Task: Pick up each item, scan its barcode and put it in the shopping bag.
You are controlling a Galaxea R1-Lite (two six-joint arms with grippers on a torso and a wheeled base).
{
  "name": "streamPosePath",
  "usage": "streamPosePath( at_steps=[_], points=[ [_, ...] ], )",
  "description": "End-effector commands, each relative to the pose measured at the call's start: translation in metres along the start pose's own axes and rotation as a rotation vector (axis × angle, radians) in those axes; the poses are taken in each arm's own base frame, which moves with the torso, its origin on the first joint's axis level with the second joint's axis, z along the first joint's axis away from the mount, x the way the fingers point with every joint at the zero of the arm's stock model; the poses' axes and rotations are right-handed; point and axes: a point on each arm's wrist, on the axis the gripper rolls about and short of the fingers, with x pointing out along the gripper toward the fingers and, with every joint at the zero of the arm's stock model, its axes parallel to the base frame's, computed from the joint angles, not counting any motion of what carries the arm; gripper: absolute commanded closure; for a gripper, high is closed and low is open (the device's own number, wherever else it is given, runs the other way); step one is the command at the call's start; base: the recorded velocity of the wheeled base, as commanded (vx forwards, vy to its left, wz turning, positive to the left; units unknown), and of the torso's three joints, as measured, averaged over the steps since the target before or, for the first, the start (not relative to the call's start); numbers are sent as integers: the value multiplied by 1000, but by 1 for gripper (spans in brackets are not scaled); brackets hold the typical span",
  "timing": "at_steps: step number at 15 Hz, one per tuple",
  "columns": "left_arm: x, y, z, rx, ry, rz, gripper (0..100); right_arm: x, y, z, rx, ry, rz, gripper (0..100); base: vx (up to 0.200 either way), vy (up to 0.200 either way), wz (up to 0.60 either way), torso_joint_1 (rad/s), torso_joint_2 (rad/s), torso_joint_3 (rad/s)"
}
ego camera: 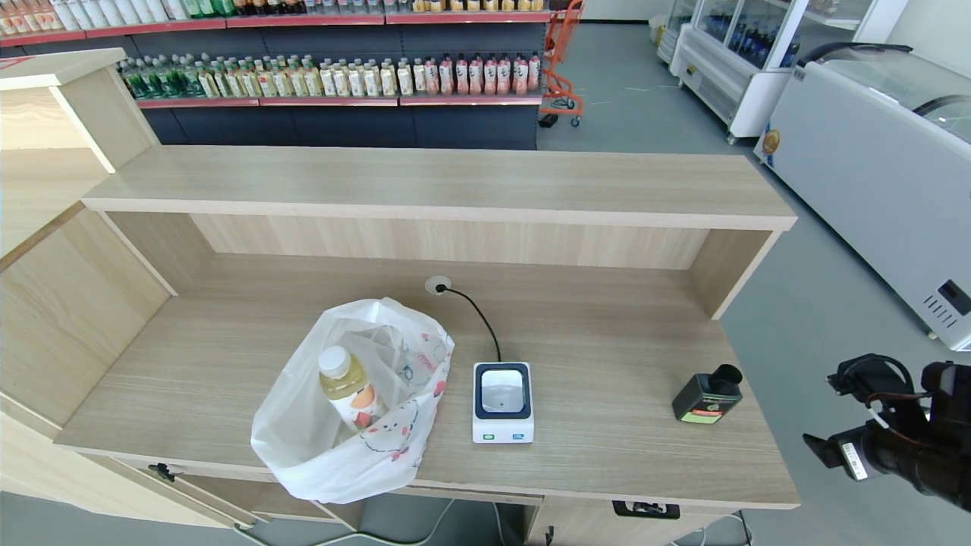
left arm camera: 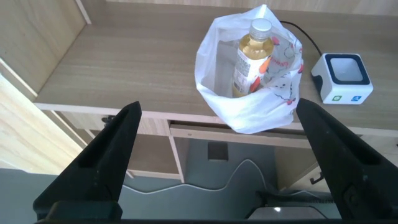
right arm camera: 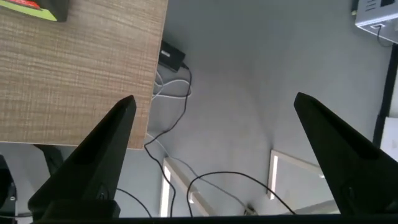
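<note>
Head view first: it's a light wood-grain checkout counter (ego camera: 607,341), laminate look, matte, with a raised ledge (ego camera: 425,182) of the same stuff running along the back. Behind that are store shelves (ego camera: 341,76) packed with rows of drink bottles, an orange cart (ego camera: 563,61) at the end of the aisle, and white chest freezers (ego camera: 872,152) with curved glass lids off to the right. The floor (ego camera: 645,91) is plain smooth grey.

On the counter, the shopping bag (ego camera: 303,447) sits near the front edge on the left. It's thin crinkly white plastic with a cartoon print, mouth open. A drink bottle (ego camera: 347,387) stands inside it, clear plastic with yellowish liquid and a white cap, leaning a bit.

Just beside the bag is the barcode scanner (ego camera: 502,402), a boxy white unit with rounded corners and a dark glossy window facing up. Its black cable (ego camera: 478,315) curves back to a round grommet (ego camera: 438,284).

Well apart from those, near the right edge, is a small black bottle (ego camera: 707,396) with a green-and-red label and a black cap. Nothing is touching it.

Left gripper (left arm camera: 219,109) hangs out past the front edge of the counter, facing the bag. The black wedge-shaped fingers are spread wide with nothing between them.

Right gripper (right arm camera: 214,102) is off the right end of the counter over the floor, also spread wide and empty. There are loose cables and a black adapter (right arm camera: 173,56) down below the counter's corner.
</note>
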Motion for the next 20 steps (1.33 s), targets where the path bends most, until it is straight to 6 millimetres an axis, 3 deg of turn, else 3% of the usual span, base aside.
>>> streamPosePath(
  at_steps=[1,20],
  points=[
    [0,0,0,-1,0,0,0,8,8,-3,-12,20,37,0,0,0,0,0,0,0],
    [0,0,0,-1,-2,0,0,57,54,50,-38,-168,216,0,0,0,0,0,0,0]
  ],
)
